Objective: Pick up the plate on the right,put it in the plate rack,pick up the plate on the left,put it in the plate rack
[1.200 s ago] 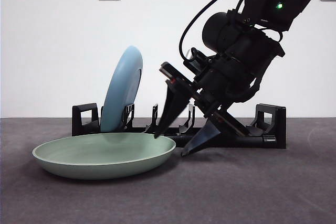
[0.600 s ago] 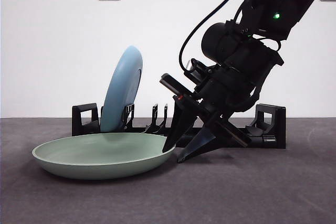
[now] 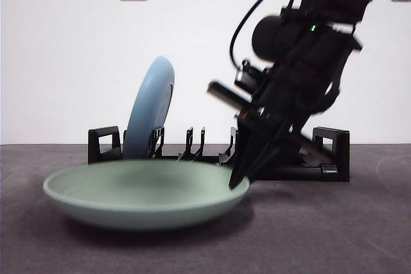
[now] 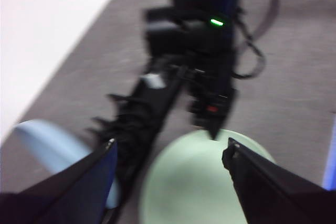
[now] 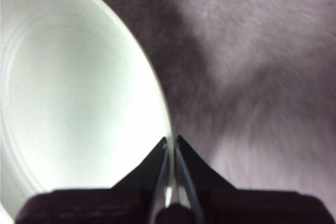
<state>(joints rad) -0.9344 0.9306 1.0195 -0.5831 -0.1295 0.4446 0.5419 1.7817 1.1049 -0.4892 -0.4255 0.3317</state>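
**Ana:** White wall with two sockets stood behind the dark grey table [image 3: 359,235]. What had changed around the long low black plastic plate rack [image 3: 321,158]?

**Ben:** Half a second before, the right pincer [image 3: 239,183] had its two jaws spread on either side of the rim of the shallow pale green round plate [image 3: 144,200], which lay flat in front of the rack. Now the jaws had come together on that rim. In the right wrist view the right pincer [image 5: 171,145] showed both tips pinched on the thin edge, with only the rim between them.

**Ana:** Did the plate shift?

**Ben:** Yes. It had slid towards the arm's end of the rack and looked blurred, with the gripped edge seeming slightly raised. I judged the lift had just begun.

**Ana:** And the other plate?

**Ben:** The pale blue round plate [image 3: 151,110] stood on edge between prongs near the far end of the rack from the arm, unmoved. So one plate was done, and the green one was the last.

**Ana:** The arm's pose?

**Ben:** It came down steeply from above the rack's near end, wrist tilted, tips pointing down at the plate's rim just in front of the rack.

**Ana:** The left pincer [image 4: 168,161]?

**Ben:** It hung high up, off to the side of the rack, jaws wide apart, holding nothing.
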